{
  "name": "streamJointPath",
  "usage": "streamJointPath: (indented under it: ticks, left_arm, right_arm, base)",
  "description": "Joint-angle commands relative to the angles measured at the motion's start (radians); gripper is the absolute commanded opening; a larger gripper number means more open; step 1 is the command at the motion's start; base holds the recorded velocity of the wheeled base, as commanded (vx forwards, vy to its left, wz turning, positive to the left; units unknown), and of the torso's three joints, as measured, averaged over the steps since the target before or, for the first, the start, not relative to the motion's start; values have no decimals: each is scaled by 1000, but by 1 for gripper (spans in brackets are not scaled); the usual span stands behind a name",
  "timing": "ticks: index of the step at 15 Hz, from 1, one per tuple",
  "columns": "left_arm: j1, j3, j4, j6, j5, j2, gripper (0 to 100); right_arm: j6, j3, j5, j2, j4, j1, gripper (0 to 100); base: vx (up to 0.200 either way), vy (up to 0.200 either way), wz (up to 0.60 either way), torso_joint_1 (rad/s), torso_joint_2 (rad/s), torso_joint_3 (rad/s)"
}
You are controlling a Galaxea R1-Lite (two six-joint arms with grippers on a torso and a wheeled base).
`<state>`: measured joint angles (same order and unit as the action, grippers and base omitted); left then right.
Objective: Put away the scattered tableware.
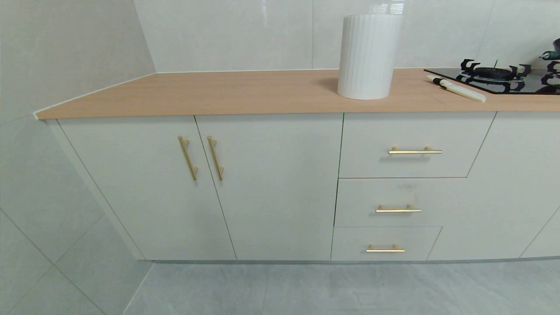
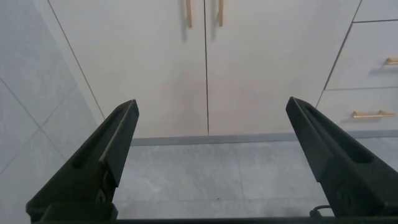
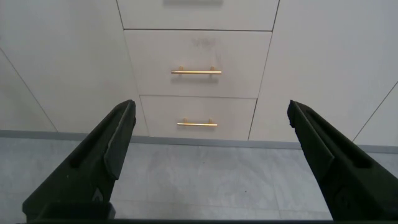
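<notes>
The knife (image 1: 456, 88) lay on the counter (image 1: 218, 92), just beside the hob (image 1: 525, 87) and near the ribbed holder (image 1: 369, 54). The left hand (image 2: 211, 107) and right hand (image 3: 211, 109) hung spread and empty, low before the cabinet (image 2: 155, 62).

The black, hard-plastic left gripper (image 2: 211, 104) has two long fingers (image 2: 102, 158). Each finger is wide and thick at the back and gets thin toward the tip, like a wedge. The flat inner sides are smooth and dark grey. One finger has a small dent on top near its back. A thin black wire (image 2: 320, 211) curls beside the other one. The black right gripper (image 3: 211, 106) has the same two wedge-shaped fingers (image 3: 99, 162).
</notes>
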<state>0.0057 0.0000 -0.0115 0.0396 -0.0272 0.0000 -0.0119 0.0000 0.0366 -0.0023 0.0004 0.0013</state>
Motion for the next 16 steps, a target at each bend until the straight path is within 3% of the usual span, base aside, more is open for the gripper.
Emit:
streamJointPath:
  ticks: [1,7,10,13,16]
  left_arm:
    - [0,0,1,10,1,0,100]
    - [0,0,-1,8,3,2,100]
    - [0,-2,-1,-12,3,0,100]
    - [0,-2,-1,-12,3,0,100]
    - [0,-2,-1,-12,3,2,100]
  right_arm:
    - [0,0,0,2,1,0,100]
    - [0,0,0,2,1,0,100]
    - [0,0,0,2,1,0,100]
    - [0,0,0,2,1,0,100]
    - [0,0,0,2,1,0,100]
  base:
    - [0,0,0,0,0,0]
    - [0,-200,0,3,2,3]
    - [0,0,0,0,0,0]
    - [0,0,0,0,0,0]
    - [200,0,0,-1,2,7]
